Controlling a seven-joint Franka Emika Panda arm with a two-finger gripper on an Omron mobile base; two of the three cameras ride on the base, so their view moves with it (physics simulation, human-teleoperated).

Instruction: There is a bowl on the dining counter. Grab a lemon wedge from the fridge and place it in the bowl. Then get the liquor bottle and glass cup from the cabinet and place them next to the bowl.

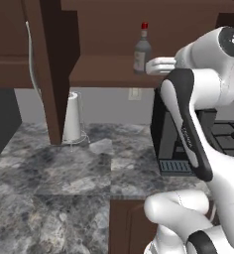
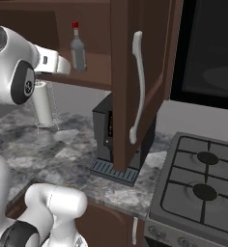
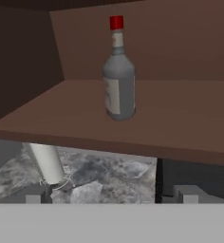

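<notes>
The liquor bottle (image 3: 119,80), clear grey with a red cap and a pale label, stands upright on the bottom shelf of the open cabinet (image 3: 180,118). It is alone on the shelf. My gripper (image 3: 111,197) is open, fingers wide apart, level with the shelf's front edge and a short way in front of the bottle, touching nothing. From the left base, the liquor bottle (image 1: 143,49) stands just left of my gripper (image 1: 150,66). From the right base, the liquor bottle (image 2: 78,48) stands just right of my gripper (image 2: 69,67). The glass cup, bowl, fridge and lemon wedge are out of view.
The cabinet's doors stand swung open: one door (image 1: 52,69) on the left, the other door (image 2: 130,72) with its silver handle on the right. Below, on the marbled counter (image 1: 64,168), stand a tall white cylinder (image 1: 72,116) and a black coffee machine (image 2: 106,132). A stove (image 2: 203,183) lies to the right.
</notes>
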